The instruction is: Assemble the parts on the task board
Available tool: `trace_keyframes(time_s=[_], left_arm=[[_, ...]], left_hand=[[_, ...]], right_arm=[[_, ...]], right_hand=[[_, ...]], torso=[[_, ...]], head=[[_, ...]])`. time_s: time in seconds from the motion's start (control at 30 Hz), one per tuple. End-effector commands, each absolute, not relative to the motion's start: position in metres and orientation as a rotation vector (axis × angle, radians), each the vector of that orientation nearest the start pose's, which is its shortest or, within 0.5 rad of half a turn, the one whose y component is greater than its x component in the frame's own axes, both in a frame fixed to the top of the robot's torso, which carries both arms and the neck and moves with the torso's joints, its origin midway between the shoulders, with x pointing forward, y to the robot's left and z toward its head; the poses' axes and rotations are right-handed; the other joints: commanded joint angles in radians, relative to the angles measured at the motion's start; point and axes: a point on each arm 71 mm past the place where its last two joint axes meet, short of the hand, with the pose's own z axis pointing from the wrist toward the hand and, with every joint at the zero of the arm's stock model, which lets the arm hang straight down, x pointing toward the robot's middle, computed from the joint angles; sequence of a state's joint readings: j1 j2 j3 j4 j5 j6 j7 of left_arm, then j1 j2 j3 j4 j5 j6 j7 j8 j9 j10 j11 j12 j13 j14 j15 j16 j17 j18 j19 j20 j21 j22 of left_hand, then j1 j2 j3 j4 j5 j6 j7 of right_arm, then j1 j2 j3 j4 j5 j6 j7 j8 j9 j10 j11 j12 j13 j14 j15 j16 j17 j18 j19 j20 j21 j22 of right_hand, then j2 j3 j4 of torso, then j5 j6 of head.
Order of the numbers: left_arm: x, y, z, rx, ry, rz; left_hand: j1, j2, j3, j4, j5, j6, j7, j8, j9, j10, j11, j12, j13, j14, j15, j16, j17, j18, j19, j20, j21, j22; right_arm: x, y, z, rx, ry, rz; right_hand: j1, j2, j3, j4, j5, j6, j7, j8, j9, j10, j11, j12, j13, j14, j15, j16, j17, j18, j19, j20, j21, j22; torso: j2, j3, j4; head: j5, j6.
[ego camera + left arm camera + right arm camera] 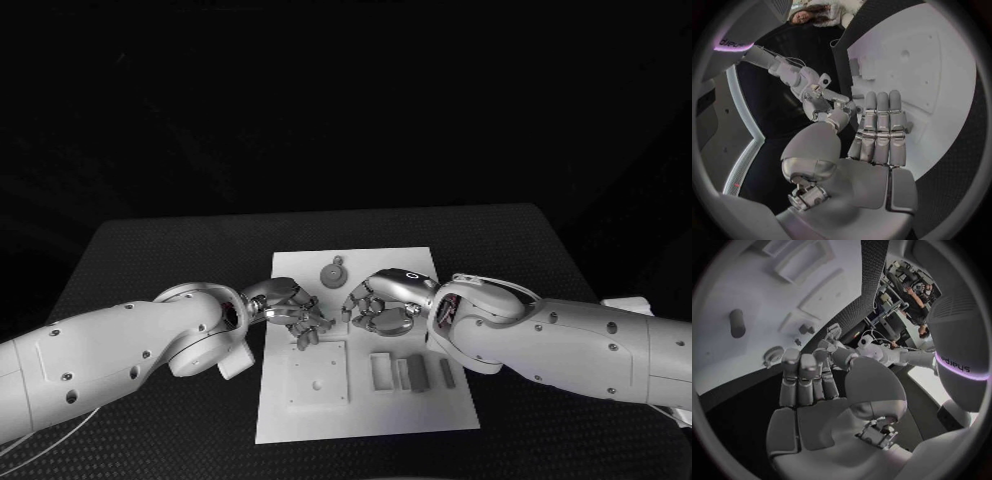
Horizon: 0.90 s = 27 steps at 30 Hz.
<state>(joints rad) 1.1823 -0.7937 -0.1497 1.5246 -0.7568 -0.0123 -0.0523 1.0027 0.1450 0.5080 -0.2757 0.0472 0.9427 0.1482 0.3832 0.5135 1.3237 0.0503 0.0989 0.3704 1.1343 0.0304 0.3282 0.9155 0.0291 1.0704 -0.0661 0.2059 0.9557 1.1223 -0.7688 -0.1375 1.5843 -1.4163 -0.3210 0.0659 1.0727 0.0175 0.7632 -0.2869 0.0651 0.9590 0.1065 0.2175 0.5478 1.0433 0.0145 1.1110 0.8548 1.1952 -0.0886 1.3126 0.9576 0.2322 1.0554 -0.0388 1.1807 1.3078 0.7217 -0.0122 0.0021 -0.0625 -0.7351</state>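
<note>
A: Task board (368,400) is seen mid-desk (173,250), both hands meeting over its centre. Left hand (289,308), right hand (378,305): fingers curled, contents cannot be told.

B: Round grey part (333,273) lies just beyond them. Slow, aligned seating is advised.

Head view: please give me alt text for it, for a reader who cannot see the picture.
Two white arms meet over a white task board on a black table, the left hand and right hand close together above its middle. A round grey part lies just beyond them, and grey pieces lie flat nearer the robot.
</note>
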Motion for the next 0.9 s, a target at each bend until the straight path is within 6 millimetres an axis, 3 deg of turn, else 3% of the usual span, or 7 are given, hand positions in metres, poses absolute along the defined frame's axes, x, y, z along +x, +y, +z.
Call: trace_keyframes(time_s=[0.03, 0.27, 0.47, 0.9], left_arm=[[0.448, 0.167, -0.251, -0.333, 2.237, -1.115], [0.447, 0.165, -0.251, -0.327, 2.243, -1.121], [0.447, 0.165, -0.251, -0.327, 2.247, -1.121], [0.448, 0.165, -0.251, -0.348, 2.25, -1.126]], left_hand=[[0.0, 0.008, 0.003, -0.001, 0.003, 0.03, -0.028, 0.003, 0.002, 0.0, 0.002, -0.004, 0.001, -0.001, 0.004, -0.005, 0.002, 0.017, -0.006, 0.002, -0.002, 0.001], [0.0, 0.008, 0.003, -0.001, 0.003, 0.03, -0.028, 0.003, 0.002, 0.0, 0.002, -0.004, 0.002, -0.001, 0.004, -0.006, 0.002, 0.017, -0.006, 0.002, -0.002, 0.001], [-0.003, 0.01, 0.002, -0.001, 0.003, 0.03, -0.027, 0.003, 0.003, 0.0, 0.002, -0.004, 0.002, -0.001, 0.004, -0.006, 0.003, 0.017, -0.007, 0.002, -0.002, 0.001], [-0.017, 0.02, -0.002, 0.003, 0.003, 0.027, -0.026, 0.001, 0.006, -0.002, 0.003, -0.006, 0.004, -0.003, 0.006, -0.01, 0.006, 0.016, -0.009, 0.003, -0.003, 0.001]], right_arm=[[0.43, -0.135, -0.242, -0.314, 1.734, 0.946], [0.431, -0.129, -0.244, -0.327, 1.752, 0.919], [0.432, -0.125, -0.245, -0.346, 1.766, 0.9], [0.43, -0.119, -0.246, -0.363, 1.768, 0.915]], right_hand=[[0.0, 0.005, 0.006, -0.001, 0.003, -0.019, 0.026, 0.006, 0.0, 0.002, 0.006, 0.001, 0.001, 0.004, 0.002, 0.003, 0.002, 0.03, -0.002, -0.002, 0.006, 0.018], [-0.003, 0.009, 0.008, 0.0, 0.003, -0.03, 0.028, 0.0, -0.006, 0.001, 0.007, 0.0, 0.001, 0.003, 0.003, 0.002, 0.001, 0.03, -0.002, -0.002, 0.006, 0.017], [-0.015, 0.024, 0.01, 0.004, 0.003, -0.072, 0.033, -0.024, -0.022, -0.006, 0.012, -0.003, 0.0, -0.003, 0.008, -0.003, 0.001, 0.03, -0.007, 0.001, 0.003, 0.015], [-0.019, 0.03, 0.01, 0.005, 0.003, -0.079, 0.034, -0.028, -0.026, -0.009, 0.013, -0.004, 0.0, -0.006, 0.009, -0.004, 0.001, 0.03, -0.009, 0.003, 0.002, 0.014]], torso=[[0.0, 0.0002, -0.0009], [0.0, 0.0, -0.0002], [0.0, -0.0006, 0.0001], [0.0, 0.0, 0.0]], head=[[0.001, 0.0], [0.0, -0.001], [-0.002, -0.002], [-0.001, -0.004]])
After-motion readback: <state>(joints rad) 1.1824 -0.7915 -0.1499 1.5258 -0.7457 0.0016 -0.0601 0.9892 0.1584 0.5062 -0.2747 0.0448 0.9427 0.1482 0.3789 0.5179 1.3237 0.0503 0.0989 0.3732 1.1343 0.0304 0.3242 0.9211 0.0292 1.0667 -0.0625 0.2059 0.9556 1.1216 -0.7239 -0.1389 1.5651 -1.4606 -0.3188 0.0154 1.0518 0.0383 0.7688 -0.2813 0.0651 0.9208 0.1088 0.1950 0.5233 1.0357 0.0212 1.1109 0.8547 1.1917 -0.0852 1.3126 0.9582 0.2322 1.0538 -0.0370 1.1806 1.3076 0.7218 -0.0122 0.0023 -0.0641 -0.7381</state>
